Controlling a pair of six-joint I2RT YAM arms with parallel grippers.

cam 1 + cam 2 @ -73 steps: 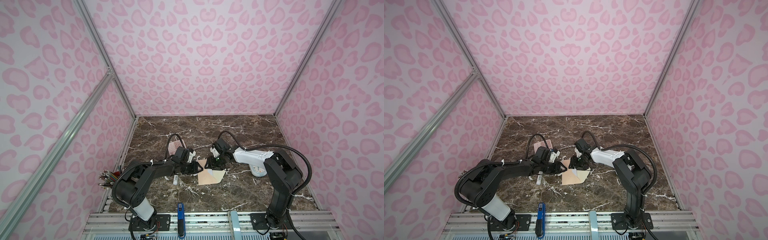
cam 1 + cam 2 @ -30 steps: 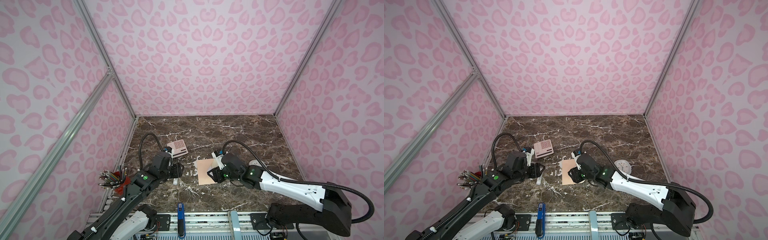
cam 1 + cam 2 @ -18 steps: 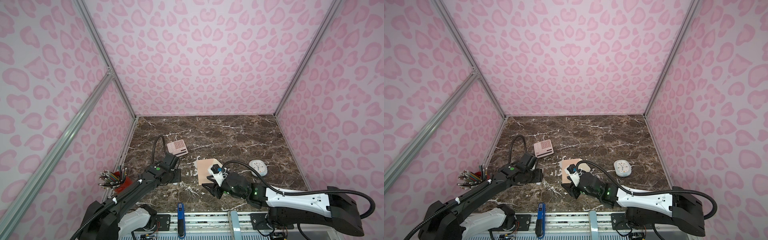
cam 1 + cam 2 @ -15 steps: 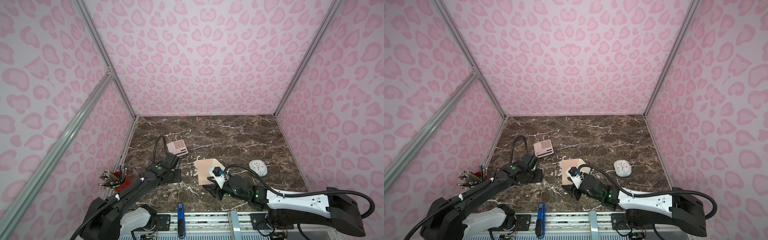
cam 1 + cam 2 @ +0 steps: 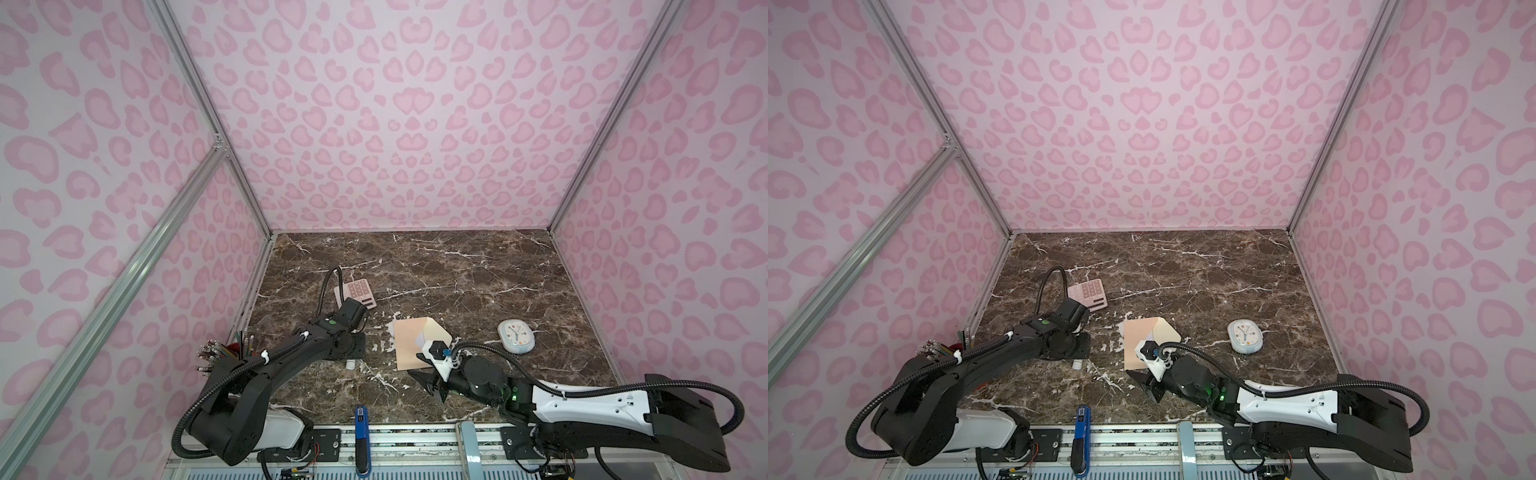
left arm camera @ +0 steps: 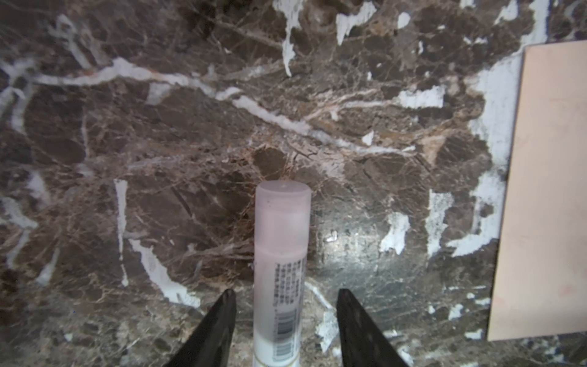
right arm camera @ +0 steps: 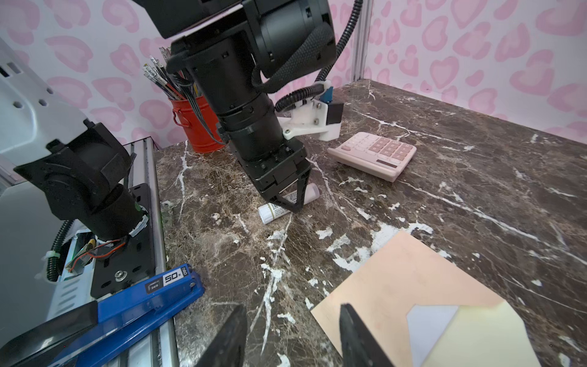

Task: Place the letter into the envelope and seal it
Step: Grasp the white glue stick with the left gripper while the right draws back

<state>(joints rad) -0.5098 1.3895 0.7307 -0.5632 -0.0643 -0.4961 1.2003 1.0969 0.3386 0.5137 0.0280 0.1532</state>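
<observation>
A brown marble tabletop (image 5: 457, 270) fills the floor of a pink-patterned enclosure. Near its middle, in both top views, the peach envelope (image 5: 409, 345) lies flat, with its paler cream flap (image 7: 482, 336) spread open and not folded over. In the right wrist view only a small white corner of the letter (image 7: 427, 321) shows at the envelope's mouth, beside the flap; the rest appears to be tucked inside, so the inserting step looks done or nearly done. Sealing is what remains. The right end effector (image 7: 292, 306) hovers just beside the envelope's near corner, its jaws apart and holding nothing. The left end effector (image 6: 286, 290) is lowered to the tabletop, well apart from the envelope, with its jaws apart on either side of a glue stick (image 6: 282, 222) that lies on its side with its cap on. A gap shows on each side of the tube, so it is straddled but not yet gripped. By this reading, the glue must be picked up, uncapped and applied, then the flap pressed shut.
</observation>
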